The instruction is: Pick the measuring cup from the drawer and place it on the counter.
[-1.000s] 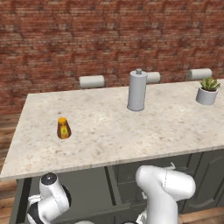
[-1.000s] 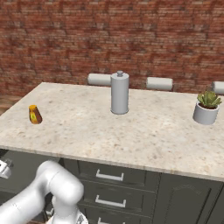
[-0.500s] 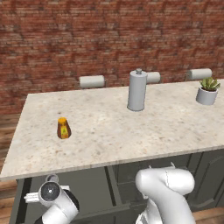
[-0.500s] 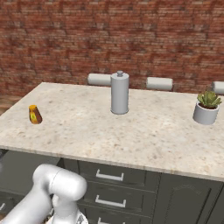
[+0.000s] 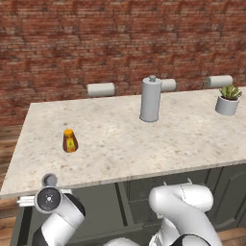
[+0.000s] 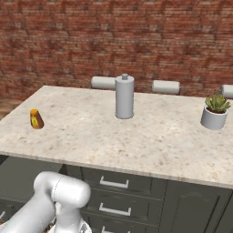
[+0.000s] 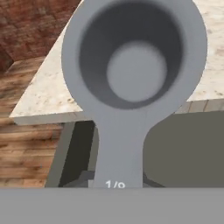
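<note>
One grey metal cup [image 7: 133, 65], with a round smooth bowl and a flat straight handle, fills the hand view; the handle runs down toward the jaws, whose grip cannot be confirmed. It hangs at the front edge of the speckled beige stone surface [image 7: 48, 94], above the dark drawer [image 7: 76, 153].

A beige speckled counter [image 5: 120, 144] runs before a brick wall [image 5: 120, 43]. On it stand a small orange bottle [image 5: 70, 141] at left, a tall grey canister [image 5: 150, 99] in the middle and a potted plant [image 5: 227, 100] at right. A small grey measuring cup [image 5: 49, 180] shows just above the counter's front edge at lower left.
</note>
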